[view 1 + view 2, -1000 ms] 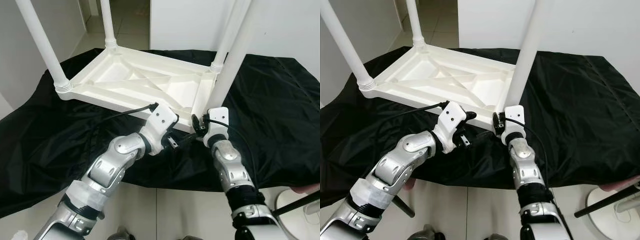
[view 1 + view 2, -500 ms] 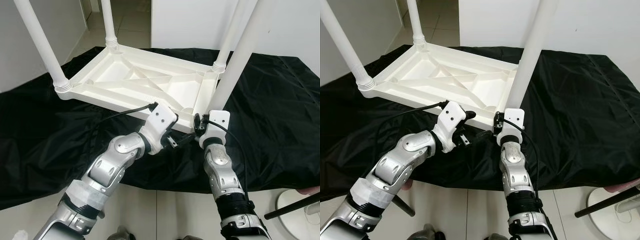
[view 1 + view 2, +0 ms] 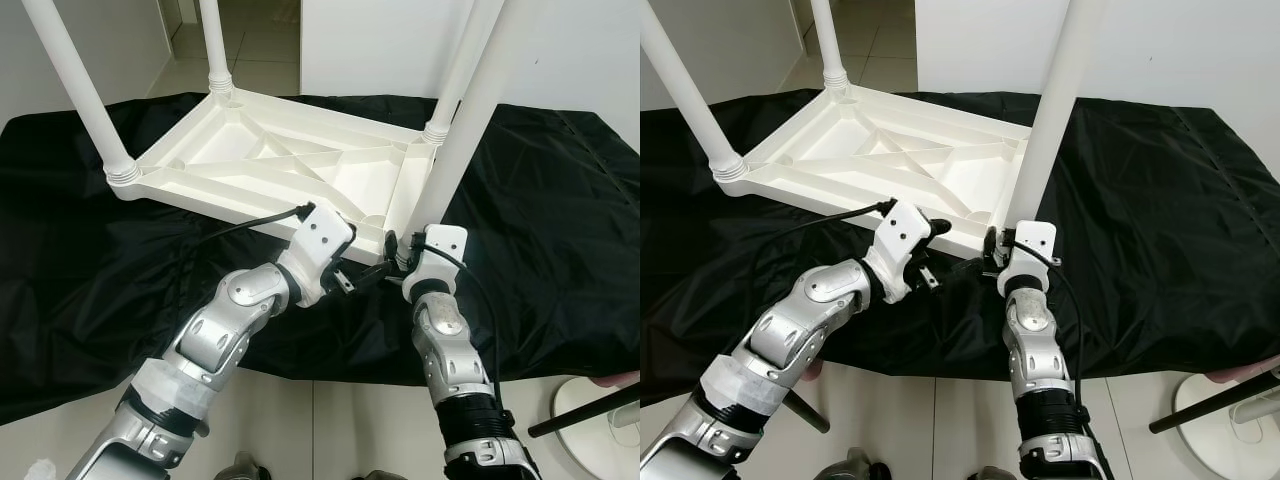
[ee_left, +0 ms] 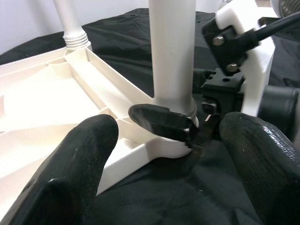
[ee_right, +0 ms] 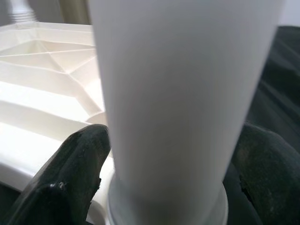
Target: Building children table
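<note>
A white plastic children's table [image 3: 290,165] lies upside down on a black cloth, its legs pointing up. My right gripper [image 3: 400,250] is open around the base of the near-right leg [image 3: 470,120], where it meets the corner socket. In the right wrist view the leg [image 5: 178,93] stands between both black fingers [image 5: 75,168]. My left gripper [image 3: 362,272] is open just in front of the same corner, touching nothing. Its fingers [image 4: 79,154] are spread wide, and the view between them shows the right gripper's finger beside the leg [image 4: 171,56].
Three more legs stand in their sockets: near left [image 3: 80,95], far left [image 3: 215,45] and far right [image 3: 455,70]. The black cloth [image 3: 560,200] covers the whole work surface. A round white stand base [image 3: 600,410] with a black rod sits on the floor at the lower right.
My right forearm has swung inward beneath its gripper, which stays around the leg base. The left gripper holds its place. The camera has not shifted.
</note>
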{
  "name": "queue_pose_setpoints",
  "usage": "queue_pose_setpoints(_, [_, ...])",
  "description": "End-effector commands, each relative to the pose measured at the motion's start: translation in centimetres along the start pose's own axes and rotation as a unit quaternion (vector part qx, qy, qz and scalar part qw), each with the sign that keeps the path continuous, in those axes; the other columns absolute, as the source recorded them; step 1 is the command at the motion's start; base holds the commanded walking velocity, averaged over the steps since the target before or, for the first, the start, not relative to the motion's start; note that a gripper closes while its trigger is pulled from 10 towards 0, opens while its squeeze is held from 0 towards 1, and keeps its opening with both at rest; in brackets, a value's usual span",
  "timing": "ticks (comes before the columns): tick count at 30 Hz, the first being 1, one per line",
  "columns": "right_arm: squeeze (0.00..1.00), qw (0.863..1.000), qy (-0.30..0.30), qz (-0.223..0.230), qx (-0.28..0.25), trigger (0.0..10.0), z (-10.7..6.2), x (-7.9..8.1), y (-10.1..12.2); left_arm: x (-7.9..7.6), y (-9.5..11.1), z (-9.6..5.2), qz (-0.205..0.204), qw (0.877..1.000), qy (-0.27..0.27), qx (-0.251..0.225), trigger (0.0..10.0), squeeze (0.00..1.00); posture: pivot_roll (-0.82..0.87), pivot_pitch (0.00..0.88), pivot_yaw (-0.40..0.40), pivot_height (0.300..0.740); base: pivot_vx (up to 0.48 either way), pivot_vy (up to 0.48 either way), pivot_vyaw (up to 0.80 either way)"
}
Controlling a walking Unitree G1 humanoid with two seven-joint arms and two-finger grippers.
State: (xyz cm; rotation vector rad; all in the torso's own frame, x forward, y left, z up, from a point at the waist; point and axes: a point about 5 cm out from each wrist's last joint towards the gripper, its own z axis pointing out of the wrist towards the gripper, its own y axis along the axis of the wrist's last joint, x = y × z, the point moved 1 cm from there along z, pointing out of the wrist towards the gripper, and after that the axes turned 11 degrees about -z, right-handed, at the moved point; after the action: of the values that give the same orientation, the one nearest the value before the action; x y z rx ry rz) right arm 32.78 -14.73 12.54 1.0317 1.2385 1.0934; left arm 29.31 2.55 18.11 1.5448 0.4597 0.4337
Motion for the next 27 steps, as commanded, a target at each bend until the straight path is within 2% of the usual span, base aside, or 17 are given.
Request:
queue_pose_setpoints(1, [1.00, 1.000, 0.017, 0.006, -0.007, 10.0, 0.1, -0.2, 0.1, 0.0, 0.0, 0.0, 0.006, 1.000, -0.025, 0.007, 10.0, 0.00, -0.01, 0.000, 0.013, 0.740, 0.000, 0.000, 0.00])
queue_pose_setpoints(2, [1.00, 0.999, 0.037, -0.002, -0.013, 10.0, 0.2, -0.4, 0.3, 0.0, 0.0, 0.0, 0.006, 1.000, -0.027, 0.007, 10.0, 0.00, -0.02, 0.000, 0.019, 0.740, 0.000, 0.000, 0.00])
queue_pose_setpoints(4, [1.00, 0.999, 0.037, -0.002, -0.013, 10.0, 0.2, -0.4, 0.3, 0.0, 0.0, 0.0, 0.006, 1.000, -0.027, 0.007, 10.0, 0.00, -0.02, 0.000, 0.019, 0.740, 0.000, 0.000, 0.00])
queue_pose_setpoints(5, [0.00, 0.999, 0.050, -0.011, -0.015, 10.0, 0.4, -0.8, 0.3, -0.1, 0.0, 0.0, 0.008, 1.000, -0.029, 0.008, 10.0, 0.00, -0.02, 0.000, 0.021, 0.740, 0.000, 0.000, 0.00])
queue_pose_setpoints(10, [0.00, 0.997, 0.071, -0.029, -0.022, 10.0, 0.4, -1.5, 0.7, -0.1, 0.4, -0.1, 0.010, 1.000, -0.027, 0.004, 10.0, 0.00, -0.01, 0.000, 0.025, 0.740, 0.000, 0.000, 0.00])
queue_pose_setpoints(20, [0.00, 0.995, 0.085, -0.038, -0.041, 10.0, 0.0, -1.5, 1.6, -0.4, 0.3, -1.0, 0.010, 0.999, -0.030, 0.013, 10.0, 0.00, -0.02, 0.000, 0.043, 0.740, 0.000, 0.000, 0.00])
queue_pose_setpoints(27, [0.00, 0.985, 0.150, -0.043, -0.072, 10.0, -0.4, -1.3, 2.1, -0.4, 0.0, -1.2, 0.006, 0.999, -0.036, 0.026, 10.0, 0.00, -0.02, 0.000, 0.062, 0.740, 0.000, 0.000, 0.00])
